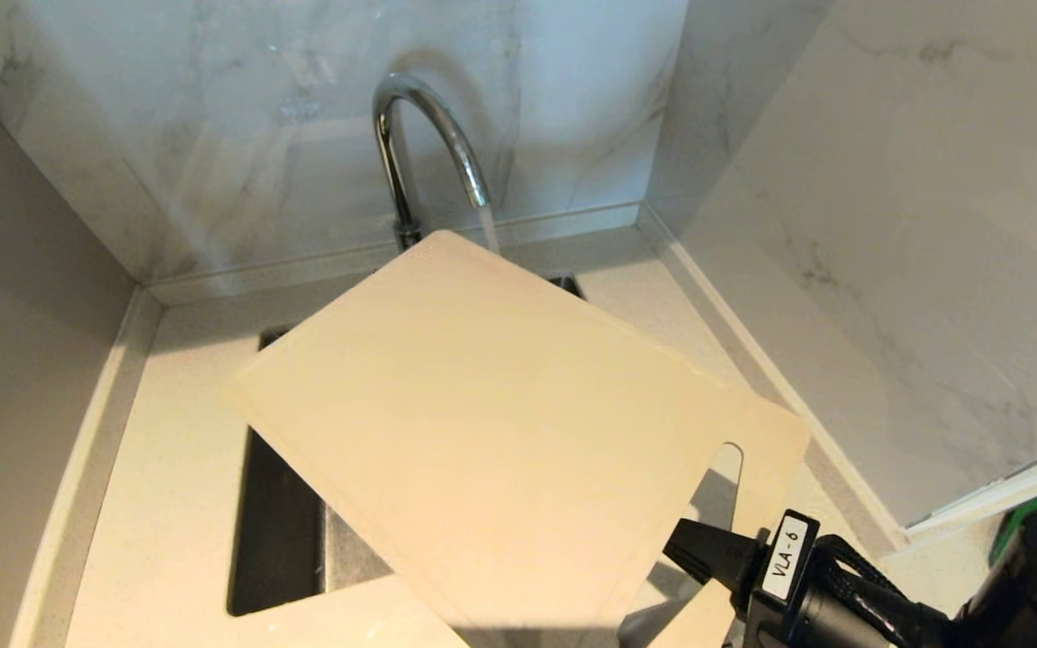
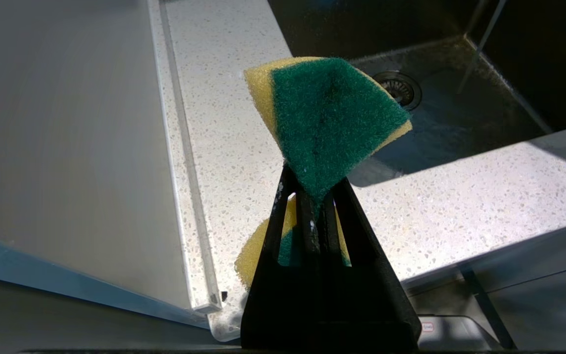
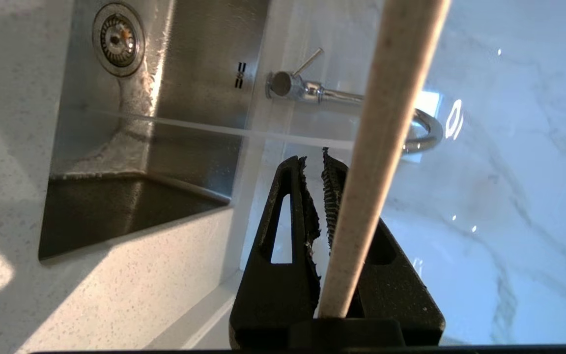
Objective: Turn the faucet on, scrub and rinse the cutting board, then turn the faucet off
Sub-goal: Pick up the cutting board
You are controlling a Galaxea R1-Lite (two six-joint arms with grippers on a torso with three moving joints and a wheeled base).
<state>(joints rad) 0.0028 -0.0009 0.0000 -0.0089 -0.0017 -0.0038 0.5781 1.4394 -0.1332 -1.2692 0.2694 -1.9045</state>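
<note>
Head view: the right gripper point(image 1: 694, 549) reaches in from the lower right, clamped on the handle end of the cutting board point(image 1: 500, 423), holding it tilted over the sink point(image 1: 275, 531) with its far edge under the running faucet point(image 1: 428, 135). A white tag on the wrist reads "VLA-6". The left gripper point(image 2: 312, 196) pinches a green-and-yellow sponge point(image 2: 329, 118) above the speckled countertop point(image 2: 460, 206). Marble walls enclose the corner.

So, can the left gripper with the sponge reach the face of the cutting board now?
Probably yes. The left gripper, shut on the sponge, sits beside the sink over bare countertop. The right gripper holds the cutting board tilted above the sink, and nothing covers its broad face.
</note>
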